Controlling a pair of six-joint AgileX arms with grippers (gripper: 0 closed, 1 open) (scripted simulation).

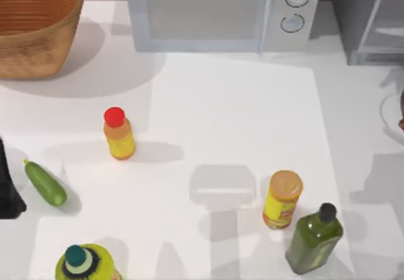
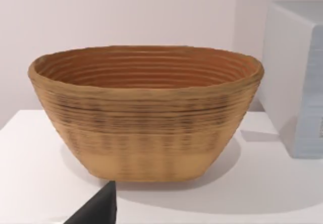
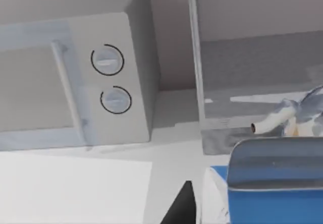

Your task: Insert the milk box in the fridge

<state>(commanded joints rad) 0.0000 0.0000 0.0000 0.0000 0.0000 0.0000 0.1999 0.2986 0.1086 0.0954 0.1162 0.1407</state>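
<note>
- Milk box (image 3: 272,204) seen close up in the right wrist view: one carton, blue top, raised before the fridge (image 3: 252,67), not yet inside; carried there, by the look of it, to line up with the opening.
- Same view: right gripper (image 3: 222,211) apparently clamped on the carton, one dark finger (image 3: 184,206) just beside its white side; one microwave (image 3: 75,82) alongside the fridge, with two round knobs.
- Top view: fridge (image 1: 366,15) at the far right corner, pale door frame angled as if swung open to take the carton; left arm (image 1: 7,185) parked at the left edge.
- Top view, counted: one basket (image 1: 31,34), one cucumber (image 1: 45,183), four bottles, namely red-capped (image 1: 118,135), orange-lidded (image 1: 282,199), dark green (image 1: 314,239) and teal-capped (image 1: 85,264), all well apart from the fridge and so out of the way.
- Left wrist view: left gripper (image 2: 96,211) facing the one basket, idle; opening cannot be told.
</note>
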